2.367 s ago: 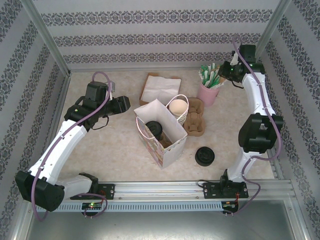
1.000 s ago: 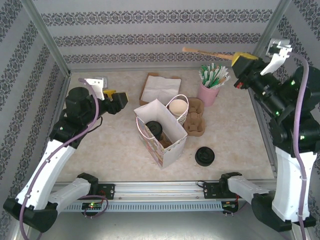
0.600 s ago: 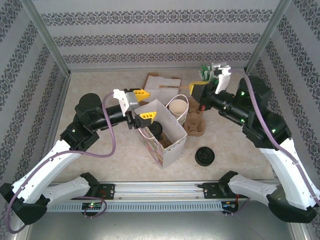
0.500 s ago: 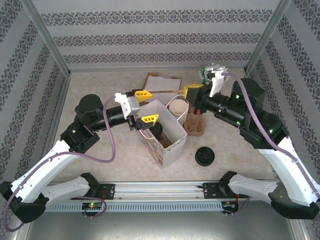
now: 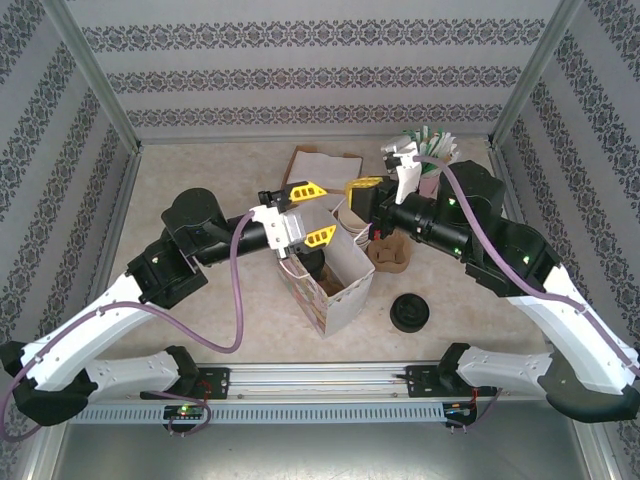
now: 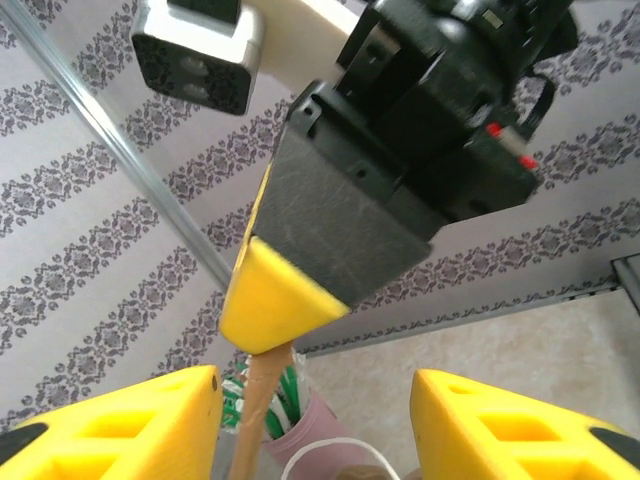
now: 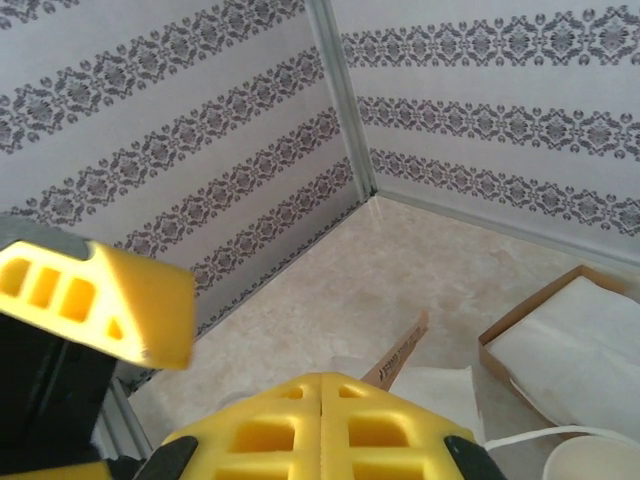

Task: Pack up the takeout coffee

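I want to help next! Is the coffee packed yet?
Nearly. The lidded coffee cup already sits inside the paper bag. The right gripper is shut on a wooden stirrer near the bag's mouth, and the left gripper hangs open over it. What looks left: dropping the stirrer in.

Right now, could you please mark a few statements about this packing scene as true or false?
The right claw is shut on a thin wooden stir stick. True.
The white paper gift bag lies flat on its side. False: it stands upright, mouth open.
A loose round black plastic lid rests on the table, apart from the bag. True.
The left claw is shut. False: its jaws stand open above the bag.
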Action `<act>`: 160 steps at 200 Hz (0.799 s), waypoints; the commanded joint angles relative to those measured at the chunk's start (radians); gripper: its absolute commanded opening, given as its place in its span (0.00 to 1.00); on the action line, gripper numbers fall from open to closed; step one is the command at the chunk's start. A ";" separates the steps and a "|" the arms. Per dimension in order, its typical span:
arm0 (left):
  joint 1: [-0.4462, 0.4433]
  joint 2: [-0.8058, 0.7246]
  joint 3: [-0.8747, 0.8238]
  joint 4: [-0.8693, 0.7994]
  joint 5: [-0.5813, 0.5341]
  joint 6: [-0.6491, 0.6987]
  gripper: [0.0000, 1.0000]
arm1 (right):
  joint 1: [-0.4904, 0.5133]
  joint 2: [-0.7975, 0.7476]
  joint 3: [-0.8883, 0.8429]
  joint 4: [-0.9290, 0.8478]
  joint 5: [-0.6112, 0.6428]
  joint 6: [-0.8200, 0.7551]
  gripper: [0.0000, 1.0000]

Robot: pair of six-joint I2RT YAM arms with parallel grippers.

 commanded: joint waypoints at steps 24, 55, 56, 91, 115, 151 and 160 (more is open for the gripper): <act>-0.023 0.030 0.053 -0.055 -0.120 0.031 0.49 | 0.057 -0.003 0.030 0.030 0.037 -0.043 0.00; -0.023 0.040 0.065 -0.054 -0.170 0.006 0.46 | 0.090 0.005 0.038 0.031 0.049 -0.063 0.00; -0.022 0.040 0.065 -0.055 -0.171 0.006 0.45 | 0.090 0.005 0.039 0.029 0.049 -0.064 0.00; -0.023 0.041 0.067 -0.060 -0.166 -0.012 0.35 | 0.108 0.017 0.049 0.024 0.062 -0.075 0.00; -0.023 0.039 0.067 -0.065 -0.152 -0.021 0.28 | 0.113 0.021 0.052 0.022 0.076 -0.078 0.00; -0.024 0.038 0.062 -0.072 -0.098 -0.022 0.19 | 0.114 0.022 0.045 0.029 0.090 -0.085 0.00; -0.024 0.039 0.062 -0.070 -0.096 -0.023 0.17 | 0.114 0.021 0.044 0.030 0.092 -0.086 0.00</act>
